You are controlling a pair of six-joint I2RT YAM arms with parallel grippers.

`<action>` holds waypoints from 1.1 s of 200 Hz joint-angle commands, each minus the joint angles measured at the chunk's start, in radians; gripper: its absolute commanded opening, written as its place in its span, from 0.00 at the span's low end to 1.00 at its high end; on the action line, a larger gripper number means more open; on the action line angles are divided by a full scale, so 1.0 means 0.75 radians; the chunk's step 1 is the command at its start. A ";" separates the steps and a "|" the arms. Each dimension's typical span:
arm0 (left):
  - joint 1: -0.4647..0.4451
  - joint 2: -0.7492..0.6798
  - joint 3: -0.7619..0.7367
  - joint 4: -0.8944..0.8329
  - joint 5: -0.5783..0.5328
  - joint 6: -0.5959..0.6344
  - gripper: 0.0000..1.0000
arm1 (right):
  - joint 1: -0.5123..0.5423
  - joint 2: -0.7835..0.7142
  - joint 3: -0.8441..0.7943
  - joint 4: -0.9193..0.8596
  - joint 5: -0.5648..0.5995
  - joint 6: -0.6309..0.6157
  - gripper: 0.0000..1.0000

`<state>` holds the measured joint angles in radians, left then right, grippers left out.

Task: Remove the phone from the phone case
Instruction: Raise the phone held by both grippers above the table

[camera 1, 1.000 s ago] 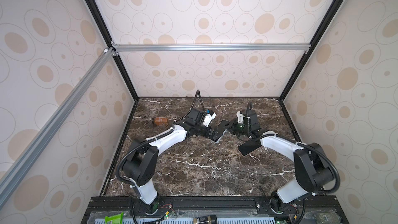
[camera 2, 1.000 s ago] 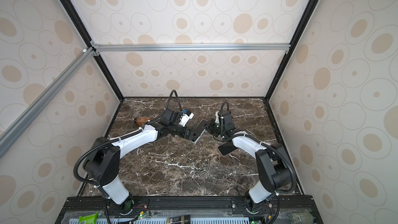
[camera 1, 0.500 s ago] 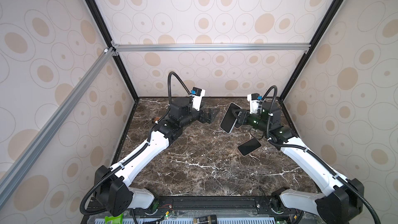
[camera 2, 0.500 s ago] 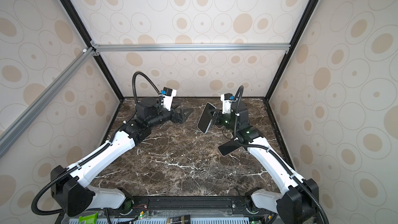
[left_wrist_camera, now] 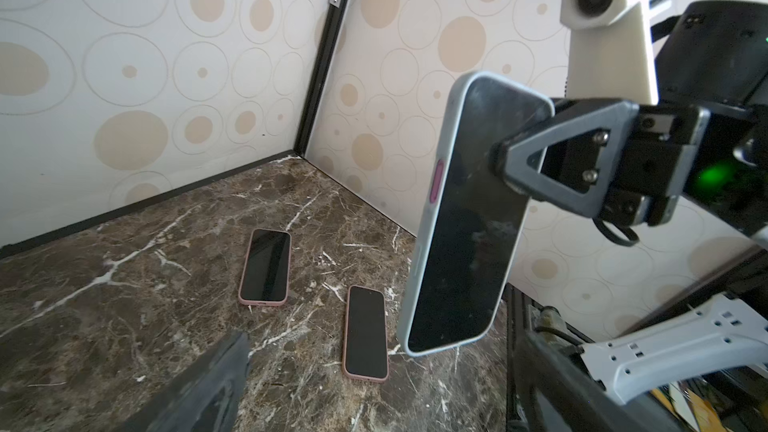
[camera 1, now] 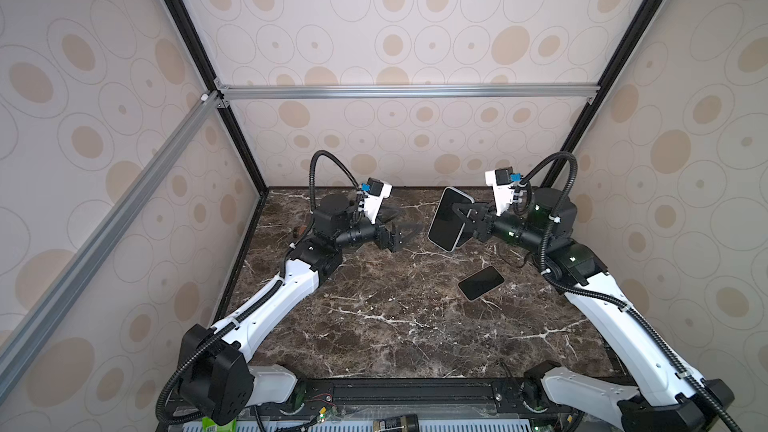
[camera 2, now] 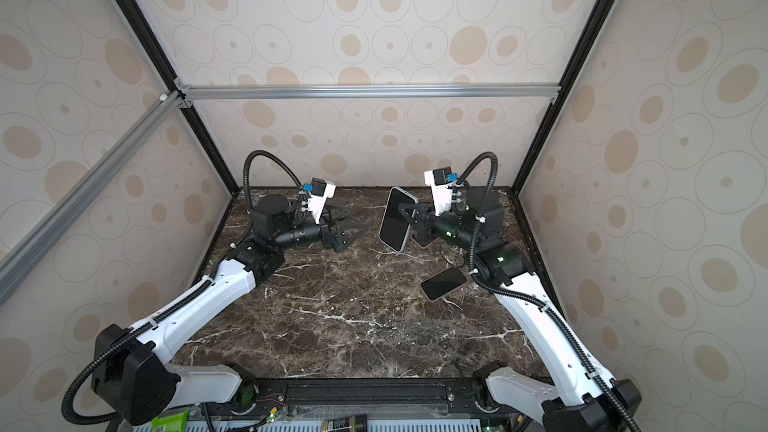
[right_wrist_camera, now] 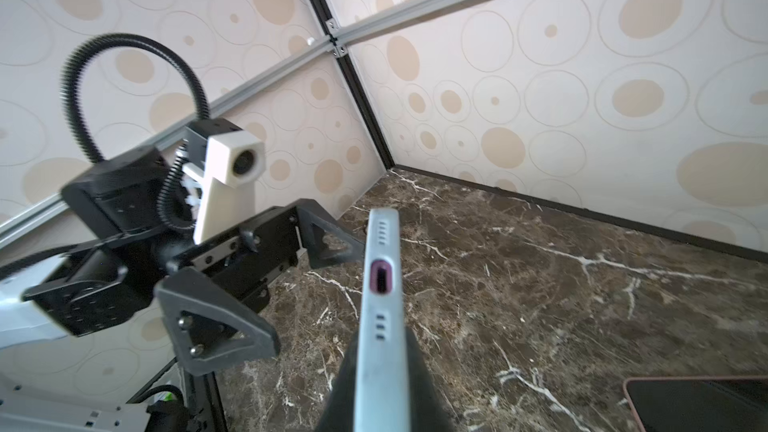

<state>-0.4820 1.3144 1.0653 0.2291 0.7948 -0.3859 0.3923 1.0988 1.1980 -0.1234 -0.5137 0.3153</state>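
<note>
A phone point(left_wrist_camera: 469, 209) sits inside a pale blue phone case point(camera 1: 433, 218) point(camera 2: 384, 218) and is held upright in the air over the back right of the table. Its dark screen faces my left arm. My right gripper point(camera 1: 464, 218) point(right_wrist_camera: 380, 401) is shut on the cased phone, one finger point(left_wrist_camera: 552, 160) on the screen side. Edge-on in the right wrist view, the case point(right_wrist_camera: 380, 305) shows a magenta port. My left gripper point(camera 1: 405, 221) point(camera 2: 353, 222) hangs open to the left of the phone, apart from it, holding nothing.
Two more phones in pink cases lie screen-up on the dark marble table point(camera 1: 374, 317): one point(camera 1: 481, 282) point(left_wrist_camera: 266, 265) in front of the right gripper, another point(left_wrist_camera: 365, 332) below the held phone. Patterned walls close in the back and both sides.
A second ago both grippers were low and close together at mid-table. Both arms have since risen; the right one lifted the cased phone upright, and the left gripper drew away to the left.
</note>
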 commanded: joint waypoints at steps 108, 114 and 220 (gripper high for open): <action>0.003 -0.206 -0.034 0.425 0.375 -0.236 0.98 | -0.012 0.168 0.022 1.142 -0.543 0.749 0.00; 0.001 -0.215 -0.040 0.452 0.390 -0.255 0.97 | -0.011 0.171 0.017 1.183 -0.549 0.773 0.00; -0.026 -0.185 0.020 0.510 0.518 -0.353 0.57 | 0.065 0.222 0.060 1.252 -0.660 0.752 0.00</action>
<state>-0.4942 1.1599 1.0332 0.5594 1.1110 -0.6136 0.4236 1.2594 1.1961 0.7349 -0.9833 0.8673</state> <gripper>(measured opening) 0.591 0.124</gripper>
